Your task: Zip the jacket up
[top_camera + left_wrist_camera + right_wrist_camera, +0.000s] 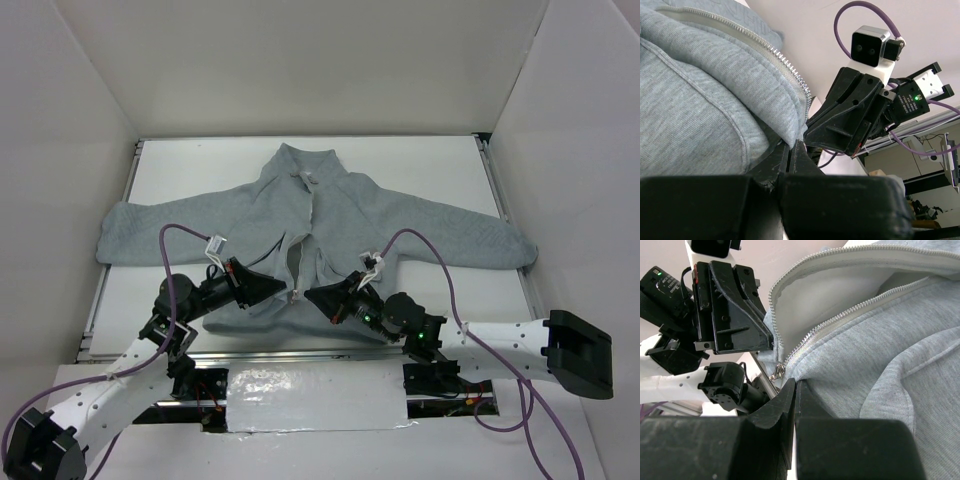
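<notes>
The jacket (400, 225) lies flat across the table (450, 160), collar (305, 165) toward the far edge and hem along the near edge. Both arms crowd the middle of that hem. The left gripper (283, 292) has its jaws pinched together on the fleece to one side of the zipper (850, 310), and the right gripper (312, 295) is clamped the same way on the other side. The metal pull (776, 372) dangles free between them, and neither holds it.

The teeth gape open above the slider. I'd worry the two grippers knock each other, being so close. If one lets go to reach for that small tab, the hem may slide or bunch, and loose fleece could jam the slider.
</notes>
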You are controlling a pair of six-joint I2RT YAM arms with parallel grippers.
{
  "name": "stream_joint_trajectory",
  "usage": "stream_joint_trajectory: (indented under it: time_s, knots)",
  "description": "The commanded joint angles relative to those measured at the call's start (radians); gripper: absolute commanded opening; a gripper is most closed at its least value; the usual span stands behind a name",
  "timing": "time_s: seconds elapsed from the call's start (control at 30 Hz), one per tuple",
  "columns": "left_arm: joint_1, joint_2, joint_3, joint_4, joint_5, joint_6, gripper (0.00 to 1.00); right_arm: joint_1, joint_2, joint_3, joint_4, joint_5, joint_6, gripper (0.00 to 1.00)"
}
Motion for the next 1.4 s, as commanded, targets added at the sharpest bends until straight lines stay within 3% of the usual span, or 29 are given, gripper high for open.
stream_joint_trajectory:
  time_s: [0.0, 0.53, 0.9, 1.17, 1.37]
  knots:
    - [-0.009, -0.01, 0.005, 0.088, 0.017, -0.003, 0.0, 0.004, 0.006, 0.037, 0.1, 0.008, -0.018, 0.0]
    - [-0.015, -0.029, 0.03, -0.007, -0.029, 0.019, 0.0, 0.003, 0.01, 0.028, 0.133, -0.013, -0.022, 0.0]
    - [-0.018, -0.007, 0.007, 0.067, -0.003, -0.026, 0.0, 0.001, 0.019, 0.077, 0.091, 0.01, -0.059, 0.0]
    - [-0.019, -0.088, 0.082, -0.125, -0.079, 0.046, 0.0, 0.001, 0.029, 0.025, 0.114, -0.026, -0.019, 0.0]
    - [-0.019, -0.093, 0.098, -0.148, -0.083, 0.052, 0.0, 0.0, 0.023, 0.02, 0.117, -0.044, -0.019, 0.0]
